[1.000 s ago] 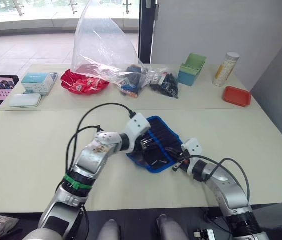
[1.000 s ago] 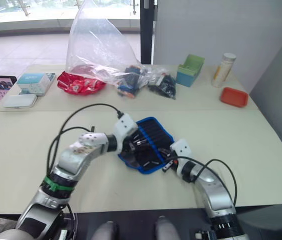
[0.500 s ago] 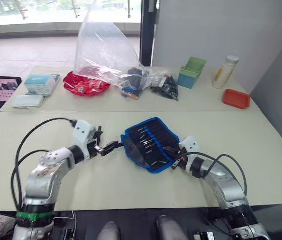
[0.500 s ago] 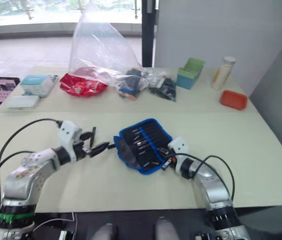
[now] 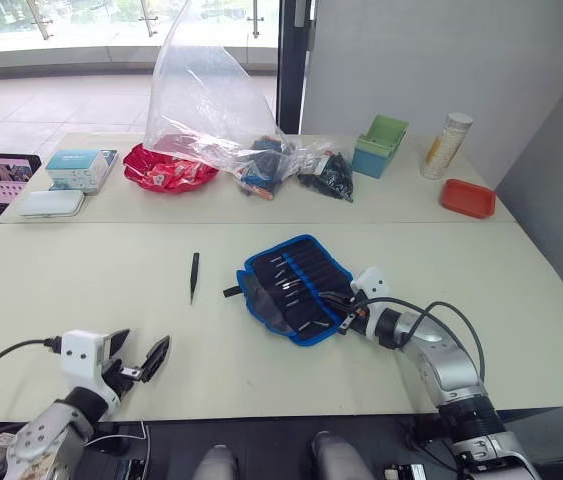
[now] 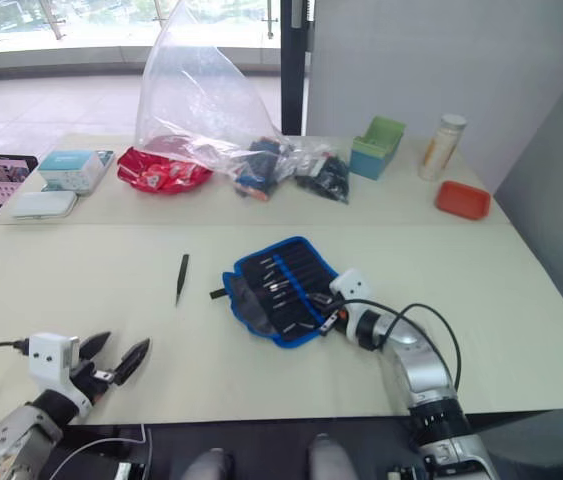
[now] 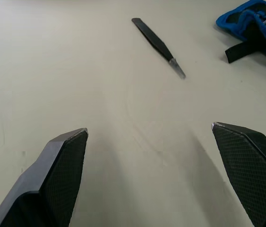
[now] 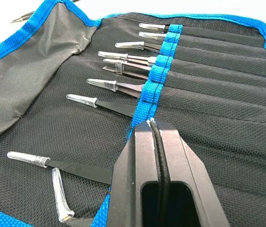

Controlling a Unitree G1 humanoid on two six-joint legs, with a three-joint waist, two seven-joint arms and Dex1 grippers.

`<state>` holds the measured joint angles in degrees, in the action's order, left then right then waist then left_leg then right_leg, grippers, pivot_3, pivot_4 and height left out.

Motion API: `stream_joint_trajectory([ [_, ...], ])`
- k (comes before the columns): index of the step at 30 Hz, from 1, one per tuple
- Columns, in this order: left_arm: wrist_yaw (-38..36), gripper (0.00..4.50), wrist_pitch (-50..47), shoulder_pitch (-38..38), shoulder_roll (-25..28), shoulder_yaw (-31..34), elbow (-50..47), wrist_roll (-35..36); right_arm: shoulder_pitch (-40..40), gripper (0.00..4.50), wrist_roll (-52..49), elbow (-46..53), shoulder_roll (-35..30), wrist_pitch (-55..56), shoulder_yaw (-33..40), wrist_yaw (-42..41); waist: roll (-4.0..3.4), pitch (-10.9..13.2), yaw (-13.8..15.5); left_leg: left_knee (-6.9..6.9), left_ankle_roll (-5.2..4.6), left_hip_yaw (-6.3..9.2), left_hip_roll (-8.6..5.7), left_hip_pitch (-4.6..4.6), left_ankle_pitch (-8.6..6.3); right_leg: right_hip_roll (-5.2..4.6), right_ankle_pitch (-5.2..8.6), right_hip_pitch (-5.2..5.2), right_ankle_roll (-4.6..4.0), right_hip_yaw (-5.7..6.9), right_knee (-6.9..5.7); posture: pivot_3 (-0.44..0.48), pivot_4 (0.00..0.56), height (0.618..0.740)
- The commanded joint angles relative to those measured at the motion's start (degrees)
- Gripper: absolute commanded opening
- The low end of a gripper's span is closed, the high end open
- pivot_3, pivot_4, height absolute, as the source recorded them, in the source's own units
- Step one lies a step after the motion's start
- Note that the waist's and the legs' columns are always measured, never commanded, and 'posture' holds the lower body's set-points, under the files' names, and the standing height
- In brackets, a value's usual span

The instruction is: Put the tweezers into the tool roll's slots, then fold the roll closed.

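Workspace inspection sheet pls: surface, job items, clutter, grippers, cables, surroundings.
Surface: pale beige table, a seam between its two tops.
Job's things: open navy fabric tool roll with blue edging, several capped tweezers tucked in its slots; one slim black loose tweezer lies on the table to the roll's left, apart from it.
Clutter: clear plastic bag, red packet pile, green box, red tray, white boxes along the far edge.
Grippers: left gripper open above bare table; right gripper shut on the roll's blue pocket band.
Cables: black cable looped on the right arm.
Surroundings: grey wall, windows behind.
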<state>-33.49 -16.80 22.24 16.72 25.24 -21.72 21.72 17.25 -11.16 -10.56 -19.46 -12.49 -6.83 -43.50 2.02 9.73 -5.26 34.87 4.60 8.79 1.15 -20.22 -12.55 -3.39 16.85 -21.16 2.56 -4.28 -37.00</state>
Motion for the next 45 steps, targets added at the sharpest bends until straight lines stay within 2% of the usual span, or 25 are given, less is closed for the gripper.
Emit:
stream_joint_trajectory([
  [1, 0.58, 4.45, 4.94, 2.02, -1.20, 0.12, -1.39, 0.13, -2.11, 0.00, 2.48, -3.97, 0.77, -1.84, -4.53, -1.47, 0.02, 0.01, 0.01, 0.00, 0.01, -0.07, 0.01, -0.02, 0.00, -0.01, 0.02, 0.03, -0.03, -0.04, 0.02, 0.000, 0.150, 0.740],
  [6, 1.37, 4.45, 9.30, 4.56, -2.04, -2.52, 0.02, -2.44, -1.88, 0.00, 2.68, -4.09, 0.78, -1.83, -4.43, -1.80, 0.03, 0.02, -0.06, -0.02, 0.01, -0.21, 0.03, -0.02, -0.01, 0.00, 0.05, -0.02, -0.06, -0.17, 0.05, 0.000, 0.150, 0.740],
  [12, 4.00, 4.45, 9.41, 2.55, -2.49, -4.46, 0.26, -2.76, -2.14, 0.00, 2.76, -3.91, 0.57, -1.77, -4.22, -1.81, 0.08, 0.04, -0.10, -0.05, 0.00, -0.48, 0.02, -0.03, -0.01, 0.02, 0.05, -0.07, -0.04, -0.45, 0.11, 0.000, 0.150, 0.740],
  [18, 11.91, 4.45, 3.05, -6.25, -4.16, -9.48, -0.87, -4.58, -3.16, 0.00, 2.71, -2.33, 0.42, -2.30, -4.15, -1.34, 0.16, 0.02, 0.12, -0.02, 0.00, -0.52, 0.01, 0.00, -0.01, 0.07, 0.02, -0.07, 0.05, -0.54, 0.16, 0.000, 0.150, 0.740],
  [22, 18.19, 4.45, -4.30, -13.24, -4.17, -12.25, 0.18, -7.27, -3.57, 0.00, 2.75, -1.50, 0.22, -2.63, -3.90, -1.12, 0.28, -0.05, -0.09, -0.04, -0.05, -0.52, -0.02, 0.01, -0.03, 0.12, -0.35, -0.09, 0.68, -0.61, 0.14, 0.000, 0.150, 0.740],
  [26, 21.79, 4.45, -6.99, -19.29, -5.83, -14.82, 4.96, -8.82, -3.91, 0.00, 3.22, -1.47, -0.21, -2.35, -3.60, -0.58, 0.36, -0.14, -0.13, -0.07, -0.08, -0.51, -0.07, 0.03, -0.07, 0.11, -0.39, -0.11, 0.71, -0.64, 0.15, 0.000, 0.150, 0.740],
  [35, 25.30, 4.45, -9.44, -26.19, -9.62, -19.57, 12.30, -11.46, -4.86, 0.00, 3.37, -0.64, -0.40, -2.14, -3.29, 0.42, 0.03, -0.30, 1.00, -0.04, -0.07, -0.51, -0.12, 0.04, -0.07, 0.10, -0.41, 0.00, 0.77, -0.69, 0.20, 0.000, 0.150, 0.740],
  [38, 25.98, 3.62, -9.78, -27.83, -10.21, -18.93, 13.68, -11.25, -4.93, 0.00, 3.36, -0.62, -0.42, -2.11, -3.23, 0.79, -0.01, -0.32, 1.21, -0.02, -0.06, -0.51, -0.12, 0.05, -0.06, 0.10, -0.41, 0.00, 0.77, -0.70, 0.21, 0.000, 0.150, 0.740],
  [42, 25.95, 2.28, -9.87, -28.71, -10.12, -18.78, 14.15, -11.18, -5.00, 0.00, 3.36, -0.62, -0.40, -2.06, -3.19, 1.10, -0.02, -0.32, 1.24, -0.01, -0.05, -0.51, -0.13, 0.04, -0.05, 0.10, -0.43, 0.00, 0.80, -0.71, 0.23, 0.000, 0.150, 0.740],
  [43, 25.97, 2.08, -9.96, -28.84, -9.98, -18.66, 14.21, -11.20, -5.06, 0.00, 3.36, -0.59, -0.40, -2.05, -3.20, 1.14, -0.02, -0.32, 1.24, -0.01, -0.05, -0.51, -0.13, 0.04, -0.05, 0.10, -0.43, 0.00, 0.81, -0.72, 0.23, 0.000, 0.150, 0.740],
  [45, 26.42, 1.27, -9.82, -29.52, -9.75, -17.43, 14.69, -10.88, -5.14, 0.00, 3.32, -0.32, -0.39, -2.21, -3.21, 1.23, -0.02, -0.32, 1.25, -0.01, -0.05, -0.51, -0.14, 0.04, -0.05, 0.10, -0.44, 0.00, 0.82, -0.72, 0.24, 0.000, 0.150, 0.740],
])
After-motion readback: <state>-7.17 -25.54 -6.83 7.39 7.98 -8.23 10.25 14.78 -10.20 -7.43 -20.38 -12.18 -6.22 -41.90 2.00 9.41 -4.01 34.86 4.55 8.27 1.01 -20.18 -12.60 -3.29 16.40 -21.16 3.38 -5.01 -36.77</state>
